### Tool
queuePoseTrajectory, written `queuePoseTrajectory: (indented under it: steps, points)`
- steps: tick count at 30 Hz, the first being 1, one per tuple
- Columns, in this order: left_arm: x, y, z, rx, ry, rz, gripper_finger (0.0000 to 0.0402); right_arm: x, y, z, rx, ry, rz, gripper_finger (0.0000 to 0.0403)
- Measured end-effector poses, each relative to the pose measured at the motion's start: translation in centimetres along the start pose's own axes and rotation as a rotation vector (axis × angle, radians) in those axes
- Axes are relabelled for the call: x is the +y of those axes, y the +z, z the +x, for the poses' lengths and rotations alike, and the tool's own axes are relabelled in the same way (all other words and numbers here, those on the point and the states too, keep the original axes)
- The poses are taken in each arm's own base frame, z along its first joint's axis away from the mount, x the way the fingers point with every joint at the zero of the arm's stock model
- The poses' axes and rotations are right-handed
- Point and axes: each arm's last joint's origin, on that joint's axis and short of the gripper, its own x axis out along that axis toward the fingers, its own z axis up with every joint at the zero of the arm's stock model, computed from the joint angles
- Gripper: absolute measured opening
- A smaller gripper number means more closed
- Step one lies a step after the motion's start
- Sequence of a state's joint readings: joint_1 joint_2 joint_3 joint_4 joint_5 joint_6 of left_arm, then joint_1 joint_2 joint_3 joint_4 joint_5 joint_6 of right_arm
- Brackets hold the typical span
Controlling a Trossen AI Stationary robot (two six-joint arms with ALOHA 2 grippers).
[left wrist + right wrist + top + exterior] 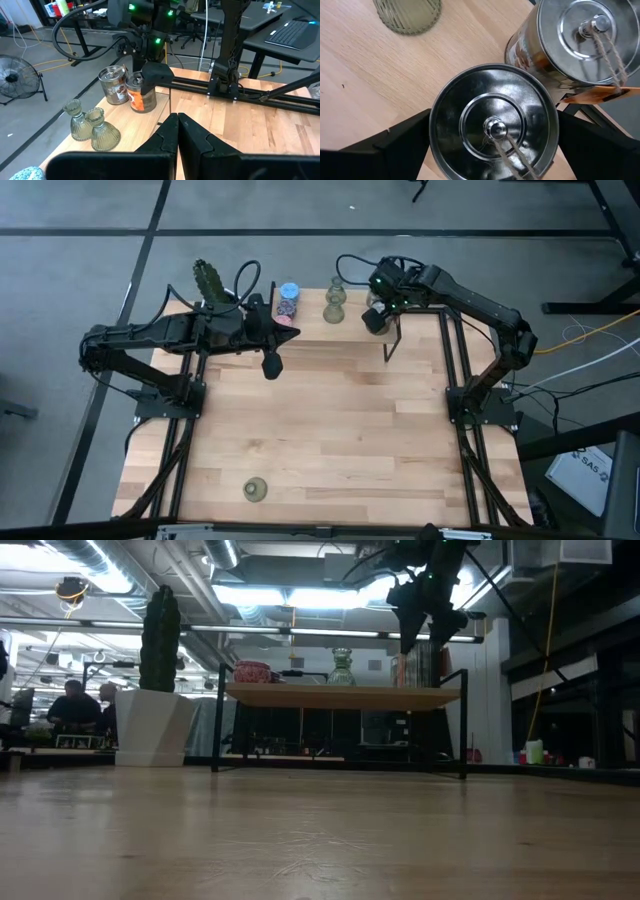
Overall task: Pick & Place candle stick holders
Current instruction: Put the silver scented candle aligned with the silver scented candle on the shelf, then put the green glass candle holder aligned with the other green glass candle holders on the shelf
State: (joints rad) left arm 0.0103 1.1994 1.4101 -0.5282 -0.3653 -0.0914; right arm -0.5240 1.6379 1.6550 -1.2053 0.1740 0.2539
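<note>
1. Lone olive-green holder [256,490] stands upright near the table's [330,440] front edge, well apart from everything else. Looks like the drop-off area, so one piece is probably already placed.
2. White cactus pot [205,280] sits on the table just left of the raised shelf [340,696]. It is not a task piece and is out of the way.
3. Left gripper [272,366] hangs over the table just in front of the shelf, jaws pressed together and holding nothing. It reads as a waiting pose, parked clear of the right arm's reach.
4. Round holders sit on the shelf just right of that gripper: a blue one [289,290] with a darker pinkish one [287,308] touching or just beside it. Nothing is gripping them.
5. Two olive-green flared holders [92,127] stand upright side by side near the middle of the shelf, also waiting.
6. Two shiny silvery cups sit next, close together. The nearer cup [492,125] is under the right wrist camera and the other cup [585,35] is just beside it.
7. Right gripper [377,318] is over the nearer cup with jaws spread wide, one finger on each side of it. Contact is unclear. The straddle suggests a top grasp, with closing and lifting as the next step.
8. Risk: the neighbouring cup is very close, so one finger could nudge it.
</note>
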Motion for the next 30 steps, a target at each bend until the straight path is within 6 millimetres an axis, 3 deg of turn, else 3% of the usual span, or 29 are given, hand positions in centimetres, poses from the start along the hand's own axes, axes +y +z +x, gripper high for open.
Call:
queuePoseTrajectory:
  steps: [17,30]
  points:
    - [0.0,0.0,0.0,0.000,0.000,0.000,0.0002,-0.4,-0.4,-1.6,-0.041,-0.007,0.015,0.0400]
    - [0.0,0.0,0.0,0.000,0.000,0.000,0.0002,-0.2,0.6,-6.3,-0.139,0.086,-0.002,0.0400]
